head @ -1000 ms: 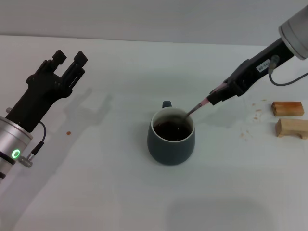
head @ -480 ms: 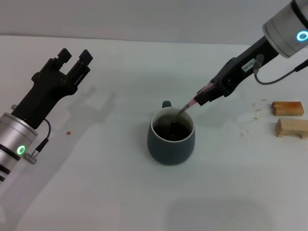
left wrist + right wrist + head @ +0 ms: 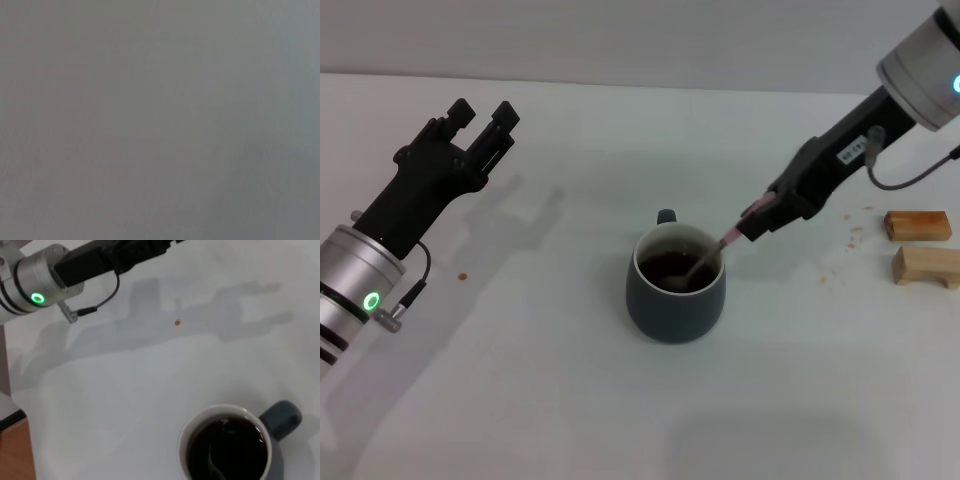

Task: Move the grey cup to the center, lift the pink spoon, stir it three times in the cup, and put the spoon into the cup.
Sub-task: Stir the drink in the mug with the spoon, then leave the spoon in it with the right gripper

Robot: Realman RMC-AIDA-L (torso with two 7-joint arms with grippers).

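1 cup (image 3: pixel 675 298), 1 spoon (image 3: pixel 705 260), 2 wood blocks (image 3: pixel 918 225).

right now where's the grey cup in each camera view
Head view: grey cup at table centre, right gripper holding the pink spoon in it.
Left wrist view: not in it.
Right wrist view: near a corner.
Shared landmark: the cup's handle.

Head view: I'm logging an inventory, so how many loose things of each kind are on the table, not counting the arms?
Cups: 1, the grey cup with dark liquid inside.
Spoons: 1, the pink spoon, held by the right claw, its bowl in the cup.
Wooden blocks: 2, the far block and the near block.
Total: 4
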